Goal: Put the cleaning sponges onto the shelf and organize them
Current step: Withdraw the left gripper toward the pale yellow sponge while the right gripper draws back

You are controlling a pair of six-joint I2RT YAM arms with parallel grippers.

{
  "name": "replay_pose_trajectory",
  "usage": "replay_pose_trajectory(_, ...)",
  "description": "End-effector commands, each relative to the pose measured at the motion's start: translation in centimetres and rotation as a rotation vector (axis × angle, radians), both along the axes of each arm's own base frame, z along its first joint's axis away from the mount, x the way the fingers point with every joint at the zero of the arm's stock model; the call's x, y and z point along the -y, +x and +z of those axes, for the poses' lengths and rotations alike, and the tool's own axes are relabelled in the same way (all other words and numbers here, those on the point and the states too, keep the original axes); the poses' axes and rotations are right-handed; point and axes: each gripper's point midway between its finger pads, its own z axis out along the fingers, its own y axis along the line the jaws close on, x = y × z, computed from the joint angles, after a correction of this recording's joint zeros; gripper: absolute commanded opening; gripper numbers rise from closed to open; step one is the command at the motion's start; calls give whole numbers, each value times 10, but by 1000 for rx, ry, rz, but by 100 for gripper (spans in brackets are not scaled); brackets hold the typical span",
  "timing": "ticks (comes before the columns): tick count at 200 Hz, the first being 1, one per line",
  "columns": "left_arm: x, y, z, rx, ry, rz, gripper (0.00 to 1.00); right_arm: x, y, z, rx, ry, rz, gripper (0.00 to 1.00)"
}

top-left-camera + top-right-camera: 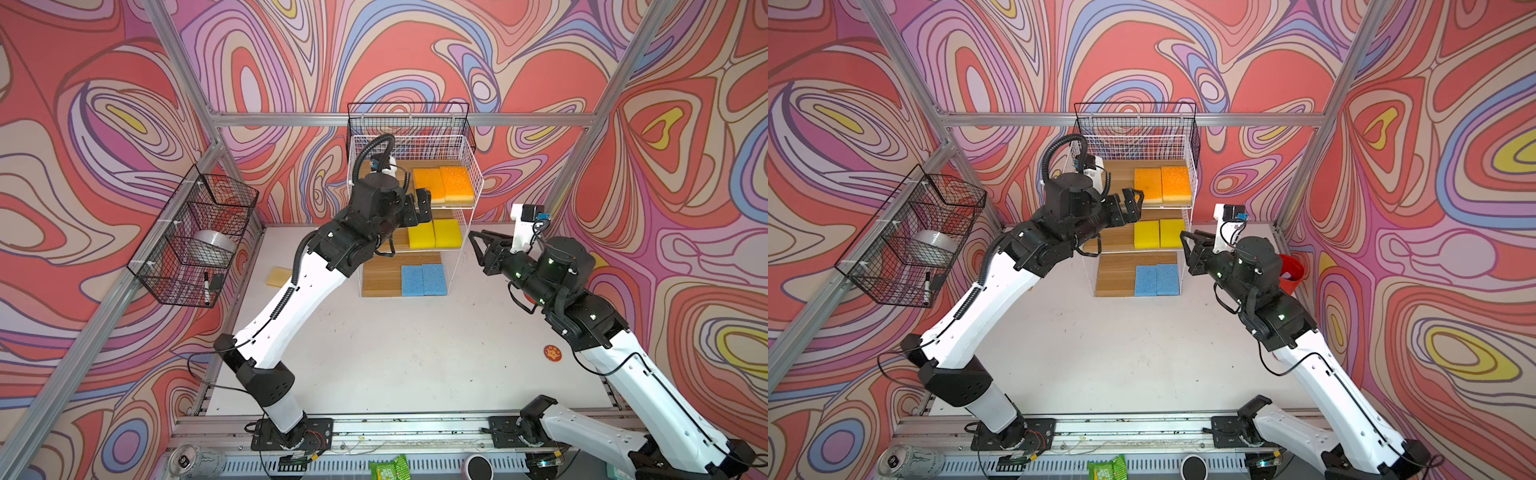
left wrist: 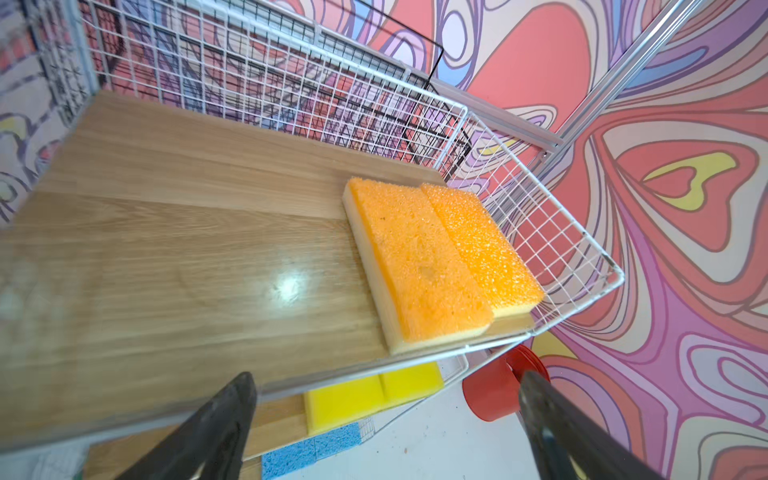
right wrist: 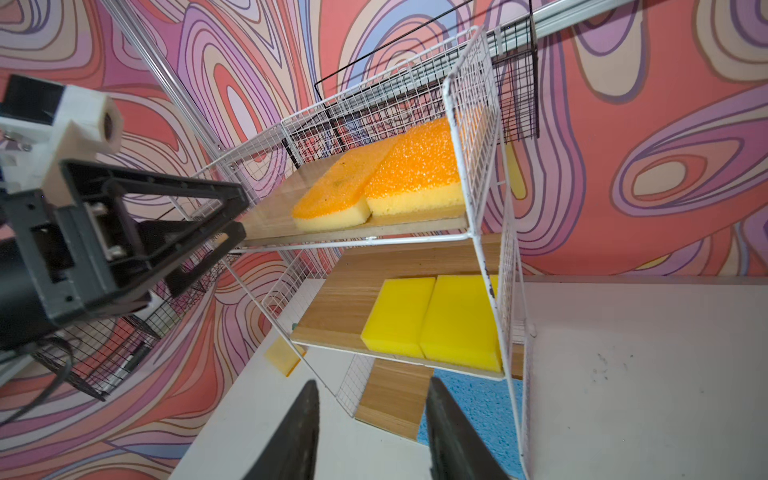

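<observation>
Left pincer (image 1: 418, 203) near orange sponges (image 1: 432, 183)

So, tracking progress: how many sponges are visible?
7: two orange sponges on the shelf's top tier, two yellow middle, two blue bottom, one tan on the table, left of it.

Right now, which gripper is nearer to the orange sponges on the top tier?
Left. The left gripper is at the top tier's front, just beside the orange sponges. The right gripper is outside the shelf, on its right, lower.
</observation>
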Motion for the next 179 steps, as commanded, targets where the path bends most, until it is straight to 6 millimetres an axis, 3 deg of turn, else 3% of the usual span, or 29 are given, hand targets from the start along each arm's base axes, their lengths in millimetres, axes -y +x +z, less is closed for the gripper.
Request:
replay_pose_trajectory(1, -29, -21, 16, 60, 0, 27, 100, 8, -5, -18, -37, -36, -23, 51)
replay_pose_trajectory(43, -52, -38, 6, 33, 43, 63, 100, 13, -11, -31, -68, -21, -33, 58)
replay_pose_trajectory(69, -87, -56, -14, 9, 35, 118, 96, 17, -17, -40, -74, -1, -40, 61)
replay_pose_trajectory(109, -148, -86, -79, -118, 77, 244, 93, 15, -22, -79, -147, 14, -26, 65)
replay_pose_trajectory(137, -180, -101, -142, -234, 148, 341, 92, 12, -26, -114, -231, 10, -7, 66)
replay_pose_trajectory(179, -208, -96, -236, -455, 166, 411, 84, 9, -34, -154, -300, 48, 13, 64)
